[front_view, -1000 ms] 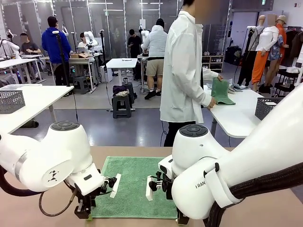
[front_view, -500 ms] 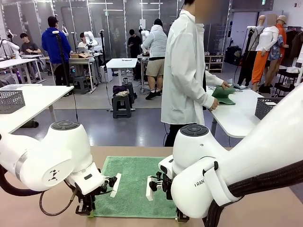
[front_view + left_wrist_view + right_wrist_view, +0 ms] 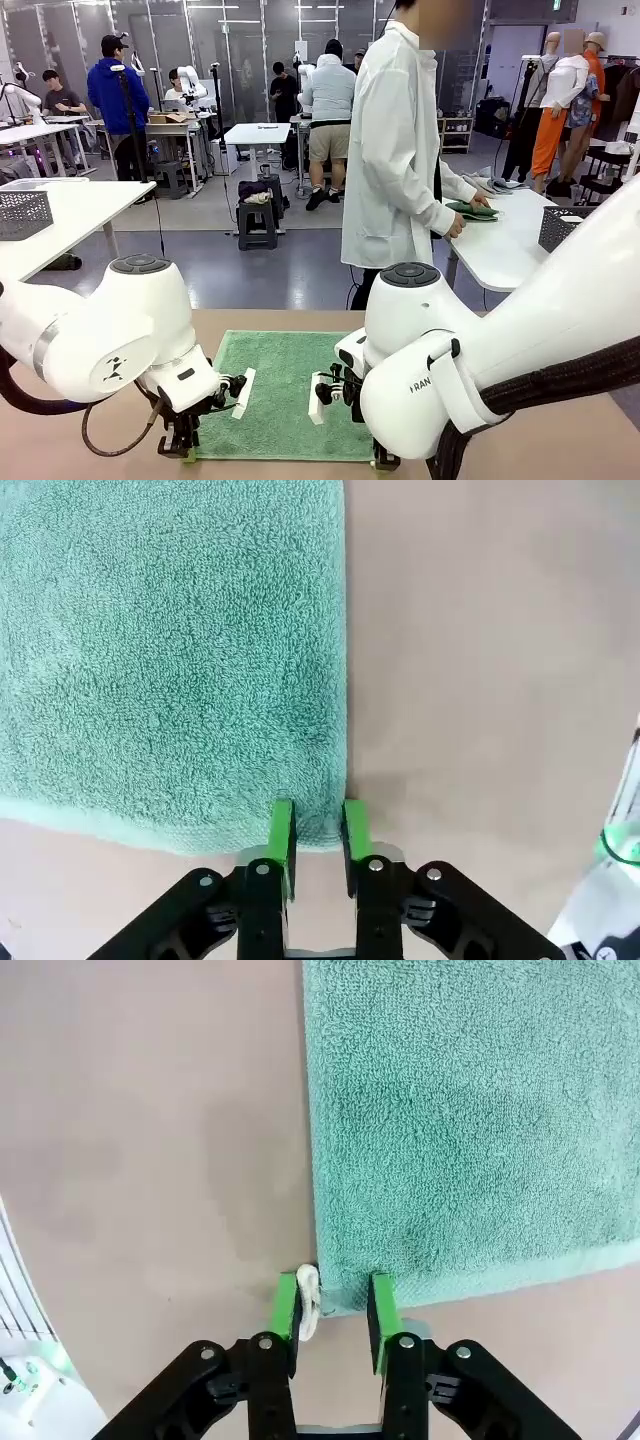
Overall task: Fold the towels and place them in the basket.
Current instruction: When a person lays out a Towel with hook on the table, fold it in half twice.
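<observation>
- front view: sea-green rectangular terry towel (image 3: 285,385) lies spread flat, one layer, on the tan table (image 3: 70,450) between the two arms, its near hem toward the robot-side edge. not yet folded.
- left wrist view: left gripper (image 3: 319,825) sits at one near corner of the towel. green pads are drawn close together with the corner between them; not yet a pinch on the cloth.
- right wrist view: right gripper (image 3: 333,1305) straddles the other near corner. a small white label (image 3: 309,1300) and the hem sit between the pads. gap is a little wider here; cannot tell whether the pads bite or only bracket the corner.
- handling, judged: light, soft, limp cloth with no stiffness. it will sag and drape between the two holds and drag on the table if lifted low. the looped pile should give good friction on the pads, so slip risk is low once enough cloth is in the bite.
- where to hold, judged: the two near corners, on the hem where the cloth is thickest, both lifted together so the fold lands square on the far edge of the towel.
- risk, judged: a shallow bite that catches only the label on the right side.
</observation>
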